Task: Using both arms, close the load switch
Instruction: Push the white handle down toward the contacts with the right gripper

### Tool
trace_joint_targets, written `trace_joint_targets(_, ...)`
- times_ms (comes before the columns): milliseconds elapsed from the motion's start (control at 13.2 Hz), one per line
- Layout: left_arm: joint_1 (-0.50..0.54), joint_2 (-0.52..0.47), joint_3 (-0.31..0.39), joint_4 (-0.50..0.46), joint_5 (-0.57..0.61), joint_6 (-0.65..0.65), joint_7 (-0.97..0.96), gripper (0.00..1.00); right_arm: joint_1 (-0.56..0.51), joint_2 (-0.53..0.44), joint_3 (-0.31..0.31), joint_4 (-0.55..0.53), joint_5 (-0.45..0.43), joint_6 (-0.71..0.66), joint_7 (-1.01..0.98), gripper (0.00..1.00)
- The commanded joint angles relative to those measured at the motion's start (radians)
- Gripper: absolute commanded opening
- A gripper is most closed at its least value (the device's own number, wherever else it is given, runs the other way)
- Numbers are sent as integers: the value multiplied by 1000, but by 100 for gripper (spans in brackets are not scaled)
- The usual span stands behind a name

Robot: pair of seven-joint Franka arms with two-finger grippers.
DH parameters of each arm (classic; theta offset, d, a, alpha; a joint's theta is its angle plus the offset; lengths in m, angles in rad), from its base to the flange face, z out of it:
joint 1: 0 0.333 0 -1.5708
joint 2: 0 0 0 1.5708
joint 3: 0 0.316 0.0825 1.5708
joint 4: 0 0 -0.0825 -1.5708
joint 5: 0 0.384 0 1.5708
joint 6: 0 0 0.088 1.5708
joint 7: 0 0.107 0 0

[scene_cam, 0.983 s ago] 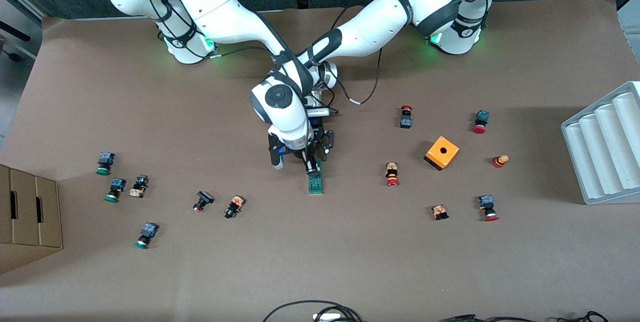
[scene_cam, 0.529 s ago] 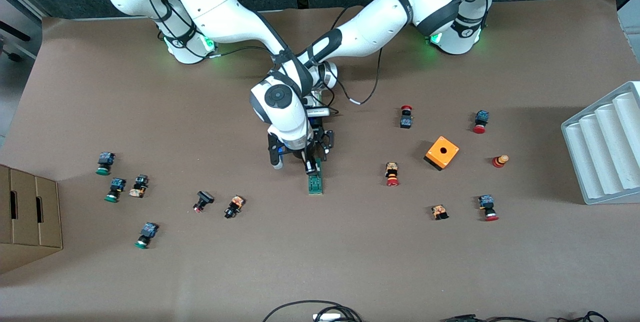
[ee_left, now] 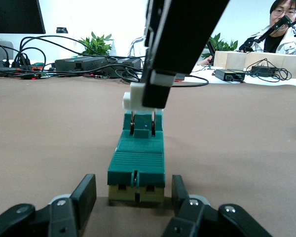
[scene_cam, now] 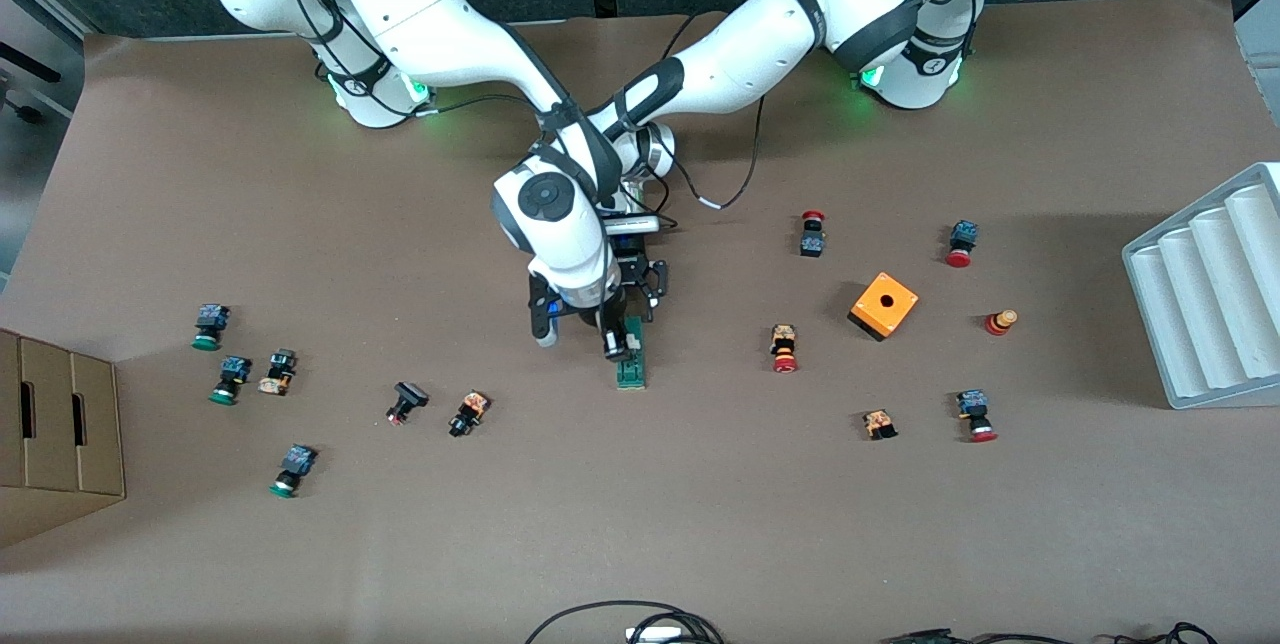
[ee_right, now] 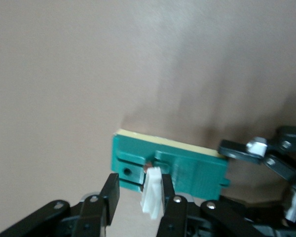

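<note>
My right claw (ee_right: 137, 197) has narrowed onto the white sliding piece (ee_right: 151, 198), not yet pinched and still attached to the load switch (scene_cam: 631, 364). My left claw (ee_left: 133, 197) clamps that switch's end mid-tabletop (scene_cam: 700, 524). Closing remains undone.

Front view: a high camera looks down across the table (scene_cam: 700, 524) toward both arm bases, taking in its whole top. Left wrist view: low, close, nearly level with the surface, facing the load switch (ee_left: 138, 163) end-on between the left gripper's fingers (ee_left: 86, 192). Right wrist view: close, looking down on the same load switch (the one thing all three views share).
</note>
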Motion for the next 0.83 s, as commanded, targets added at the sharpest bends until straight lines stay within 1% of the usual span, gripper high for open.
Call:
trace_joint_targets(0, -2, 36, 6, 29, 7, 19, -6, 69, -10, 26, -8, 41, 14, 13, -12, 40)
trace_joint_targets(303, -2, 37, 6, 29, 7, 19, -6, 69, -11, 30, -6, 60, 20, 10, -10, 39)
trace_joint_targets(529, -2, 35, 6, 29, 7, 19, -6, 69, -8, 52, -6, 93, 30, -2, -6, 39)
trace_joint_targets(756, -2, 37, 6, 29, 7, 19, -6, 69, -2, 59, -5, 97, 30, -3, 2, 38)
